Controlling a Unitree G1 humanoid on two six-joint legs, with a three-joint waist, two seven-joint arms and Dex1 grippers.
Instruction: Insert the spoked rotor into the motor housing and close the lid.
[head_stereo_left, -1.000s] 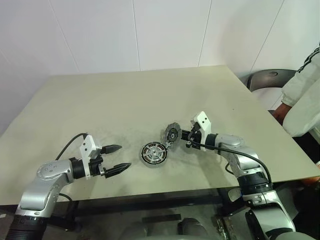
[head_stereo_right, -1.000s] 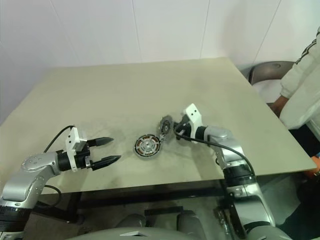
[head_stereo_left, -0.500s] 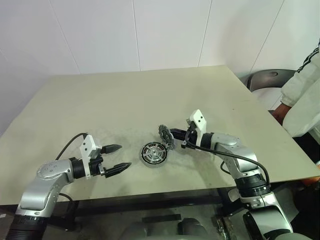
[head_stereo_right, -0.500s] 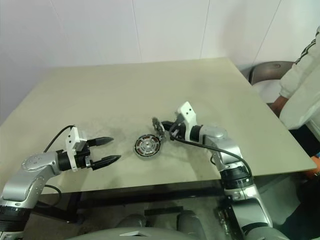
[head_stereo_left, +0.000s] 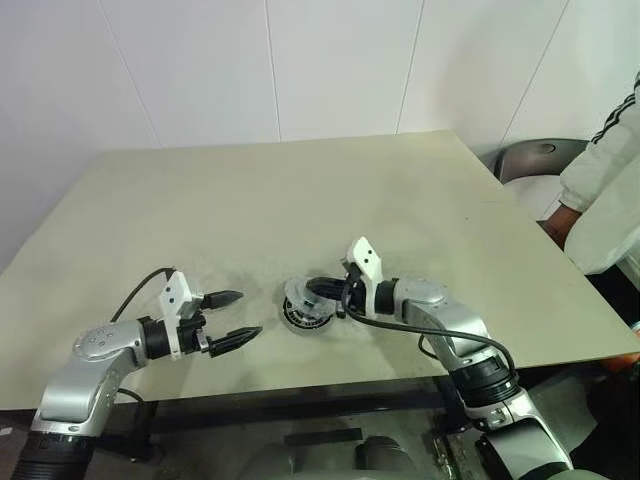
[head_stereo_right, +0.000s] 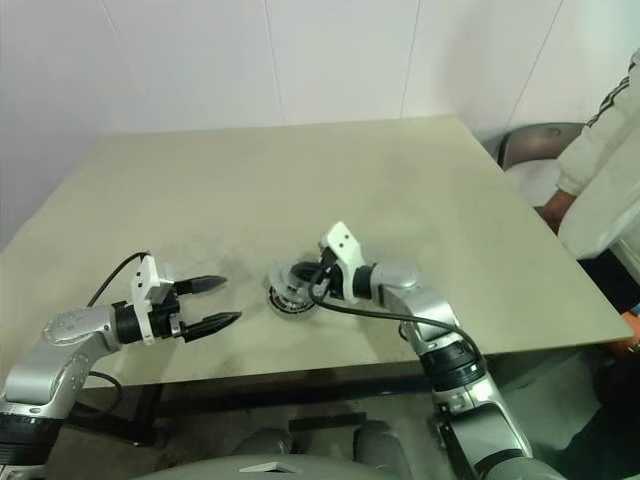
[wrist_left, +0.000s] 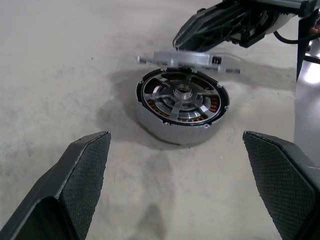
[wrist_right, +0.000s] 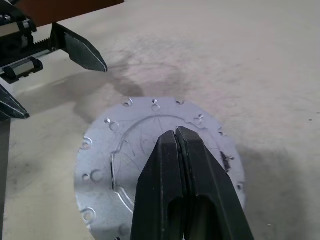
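The right gripper (wrist_right: 176, 134) is clenched on the lid (wrist_right: 125, 150), a flat grey-silver disc with small holes round its edge, and holds it nearly level just above the motor housing (wrist_left: 182, 107). In the left wrist view the lid (wrist_left: 187, 58) hangs over the far side of the housing, with a thin gap between them, so it does not yet sit on it. The housing rests on the table (head_stereo_left: 250, 200), near the front edge and between the 2 arms. Inside it the spoked rotor (wrist_left: 180, 95) is already seated: silver spokes and a round hub show within the dark ring, with copper-brown windings visible through the gaps on one side. The left gripper (head_stereo_left: 232, 318) is released, its 2 black fingers spread wide apart with nothing between them; it hovers over the table to the left of the housing, well apart from it, and points toward it. In the right wrist view the 2 fingers of the right gripper lie pressed together over the middle of the lid. At the right edge of the head view a person (head_stereo_left: 605, 200) in a pale jacket stands beside the table, next to a dark chair (head_stereo_left: 535, 158).
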